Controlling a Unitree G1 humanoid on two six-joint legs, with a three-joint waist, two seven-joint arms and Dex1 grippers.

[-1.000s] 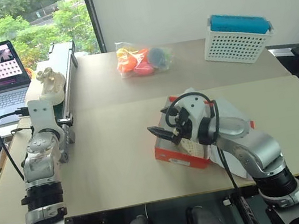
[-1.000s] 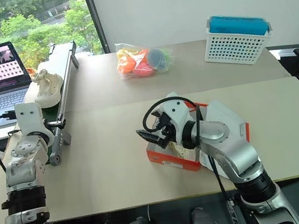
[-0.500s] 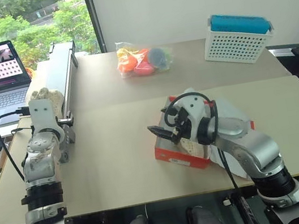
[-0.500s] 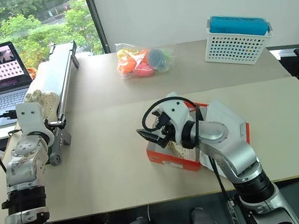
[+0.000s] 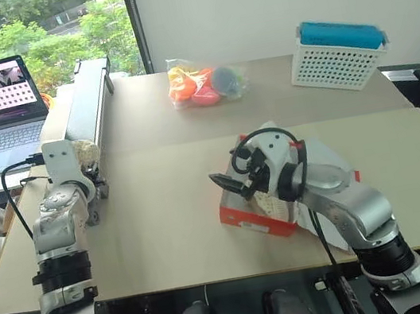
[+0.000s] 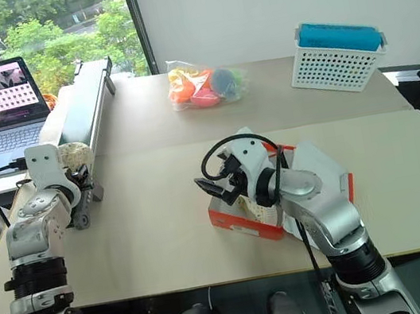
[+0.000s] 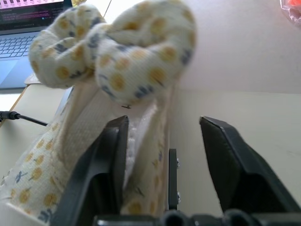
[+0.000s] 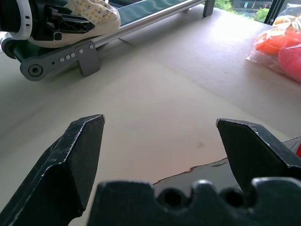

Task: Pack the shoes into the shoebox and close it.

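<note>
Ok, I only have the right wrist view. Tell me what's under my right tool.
Observer: The open orange-red shoebox; the right tool hovers over its near-left corner, open and empty.
Operator: Say what's inside it.
Observer: Something cream and perforated, likely one shoe, mostly hidden by the arm.
Operator: Give me the left tool up close.
Observer: In its wrist view the left tool straddles the rim of the bow-topped shoe; a gap shows beside one finger, so it isn't clamped.

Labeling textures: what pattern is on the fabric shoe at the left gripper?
Cream fabric shoe with small yellow and blue flowers; clearest in the left wrist view.
</note>
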